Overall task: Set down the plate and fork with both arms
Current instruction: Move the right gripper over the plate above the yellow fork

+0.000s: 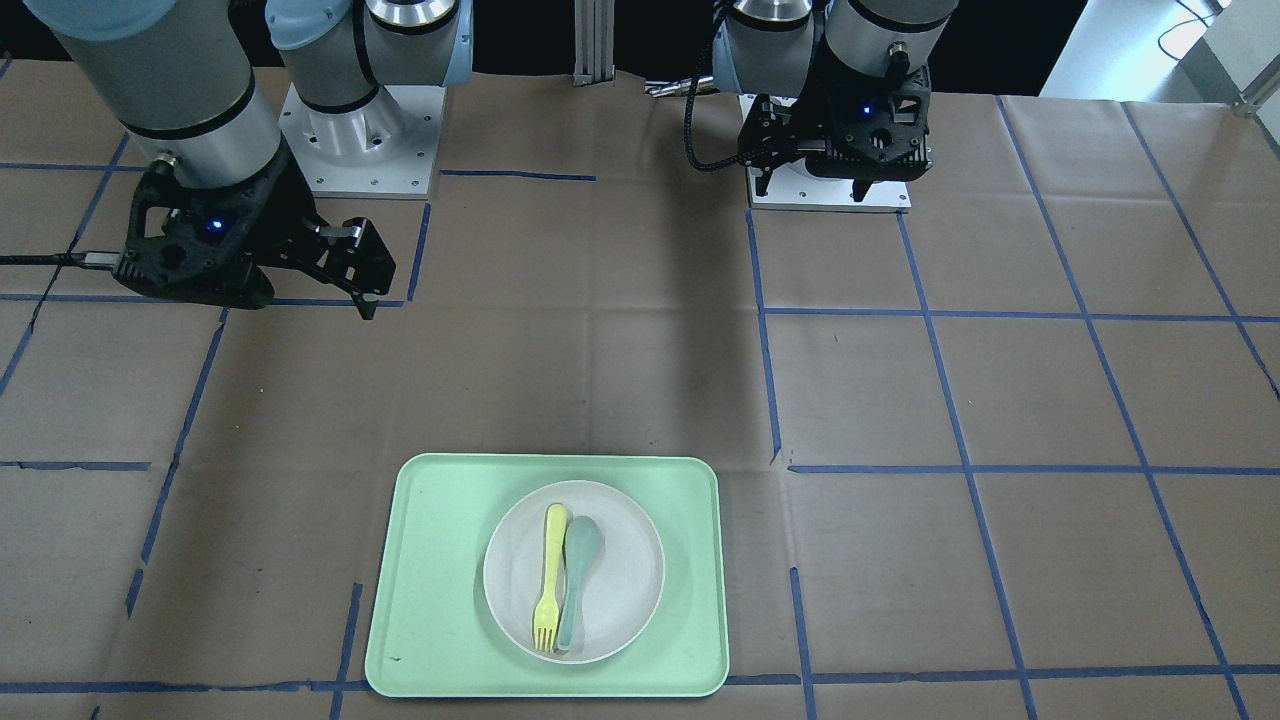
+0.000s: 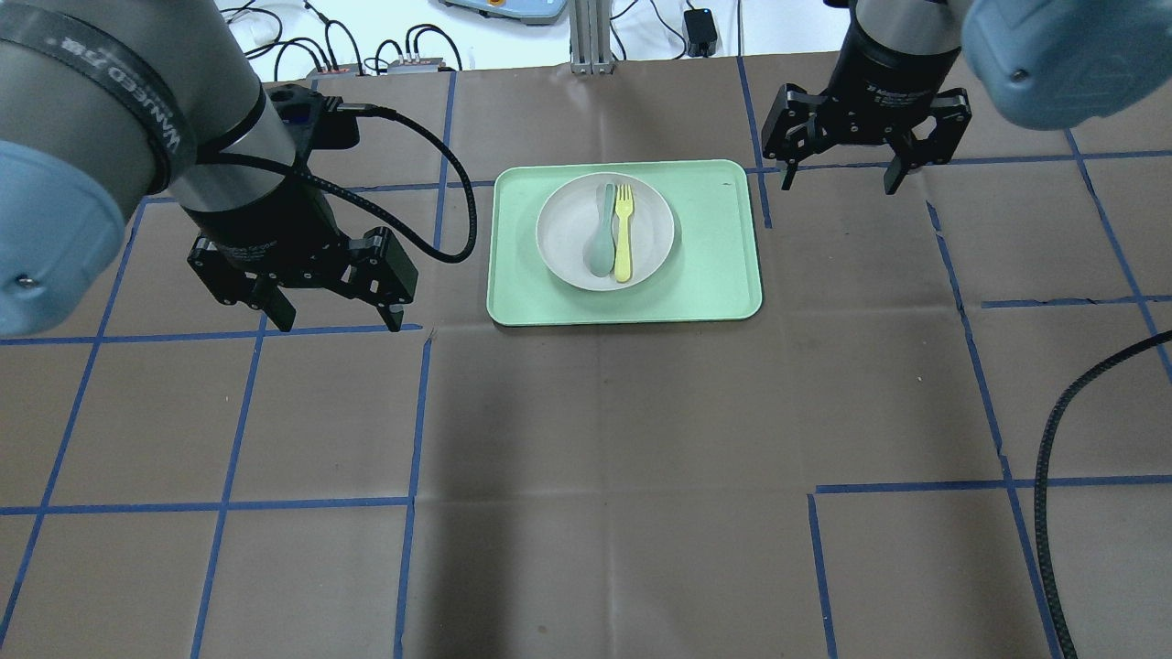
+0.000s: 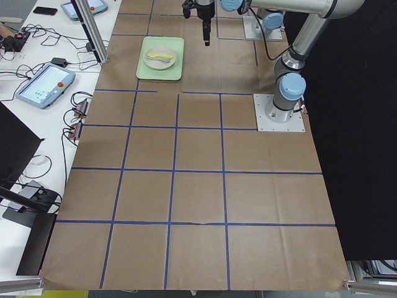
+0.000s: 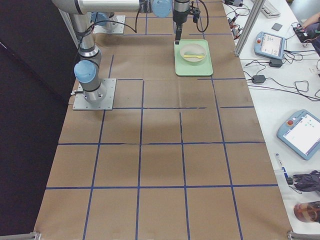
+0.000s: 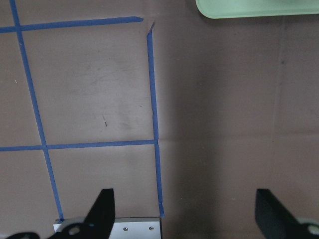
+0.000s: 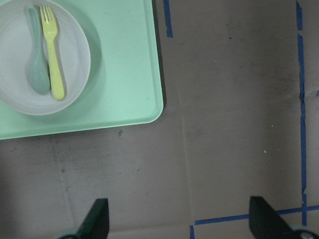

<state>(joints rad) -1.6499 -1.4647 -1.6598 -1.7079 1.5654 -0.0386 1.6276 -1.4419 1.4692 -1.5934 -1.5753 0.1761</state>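
In the overhead view, both arms hung wrist-down over the table (image 2: 586,439). The left gripper (image 2: 339,322), jaws spread and empty, hovered at 8 o'clock from the tray (image 2: 714,256). The right gripper (image 2: 839,186), equally spread and empty, was at its 2 o'clock. The fork (image 2: 623,233) lay on the plate (image 2: 560,229) mid-tray, its long axis 12-to-6 with tines at 12 and a spoon (image 2: 600,243) just beside at 9. Brown paper gridded with blue tape covered the table.

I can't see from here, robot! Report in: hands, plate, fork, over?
Left hand open, empty. Right hand open, empty. Plate on tray, fork on plate, untouched. Spoon close beside fork, may crowd the grab.
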